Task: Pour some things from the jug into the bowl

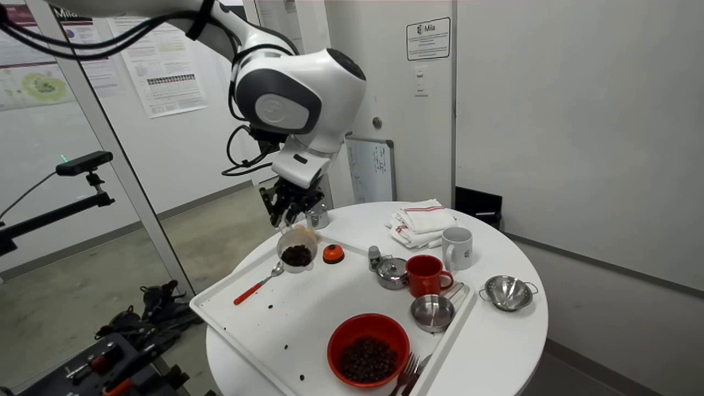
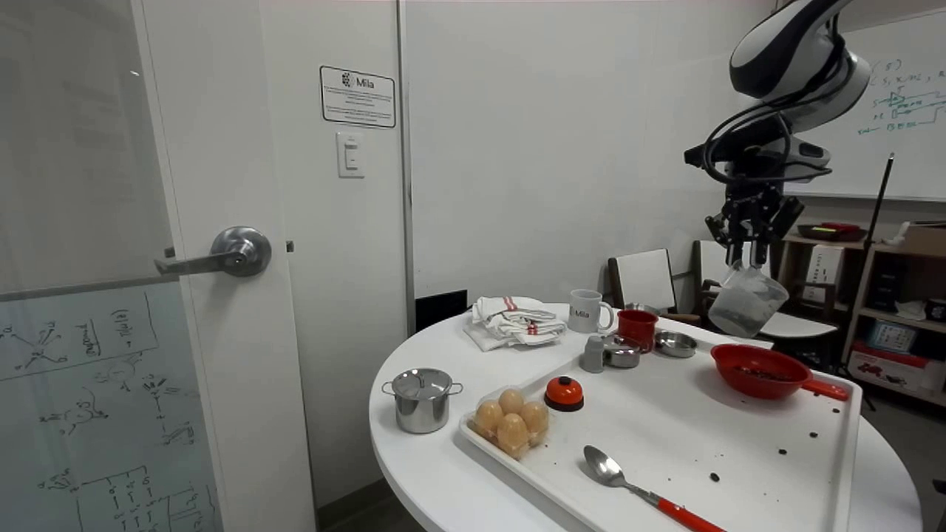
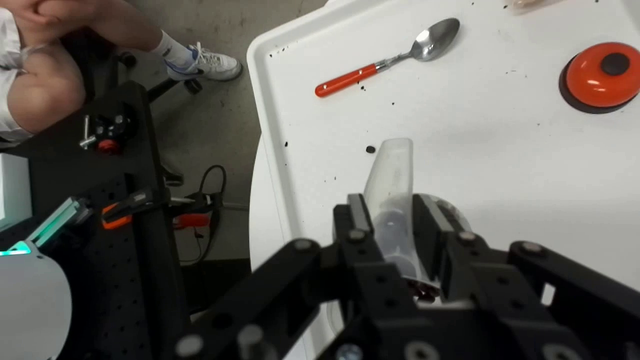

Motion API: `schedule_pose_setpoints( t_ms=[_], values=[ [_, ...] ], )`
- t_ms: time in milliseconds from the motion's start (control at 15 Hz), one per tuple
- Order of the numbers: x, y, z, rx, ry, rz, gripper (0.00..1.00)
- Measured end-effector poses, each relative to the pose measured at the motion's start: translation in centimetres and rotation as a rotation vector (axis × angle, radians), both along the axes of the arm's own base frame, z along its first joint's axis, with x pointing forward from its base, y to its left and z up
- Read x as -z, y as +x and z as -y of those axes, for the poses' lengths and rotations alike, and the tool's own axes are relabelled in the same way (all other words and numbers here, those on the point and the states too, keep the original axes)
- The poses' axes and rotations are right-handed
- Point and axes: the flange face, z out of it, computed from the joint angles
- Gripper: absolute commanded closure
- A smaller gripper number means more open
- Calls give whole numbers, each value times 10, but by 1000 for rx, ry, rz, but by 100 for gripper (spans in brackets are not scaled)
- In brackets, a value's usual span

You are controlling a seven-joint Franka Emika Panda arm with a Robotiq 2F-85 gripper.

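Gripper [image 2: 746, 258]: fingers pinched on handle of jug [image 2: 748, 301]; jug tilted in mid-air, body mostly hidden in the wrist view. Red bowl [image 1: 369, 325]: on tray [image 1: 308, 319], dark contents [image 1: 367, 360] too small for me to name. Fork [image 1: 408, 374]: lower end cut off in an exterior view.

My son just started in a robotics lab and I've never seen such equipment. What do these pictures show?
The machine is a white robot arm ending in a black pincer. It holds a translucent jug by the handle, with dark bits inside. Two pictures come from cameras standing away from the arm; the third looks down past the pincer from the arm's wrist. On the round white table lies a white tray bearing a red bowl with more dark bits, a spoon and eggs. Folded cloths and a white mug rest beside the tray.
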Motion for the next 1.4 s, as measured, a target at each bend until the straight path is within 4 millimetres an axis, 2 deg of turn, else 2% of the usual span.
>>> schedule_pose_setpoints(
  t_ms=[267,533,1067,1400],
  values=[
    [-4,-12,48,109,120,-22,93],
    [17,-34,83,171,191,-40,93],
    [73,-50,100,71,290,68,93],
    [90,-64,117,-46,299,186,93]
  ],
)
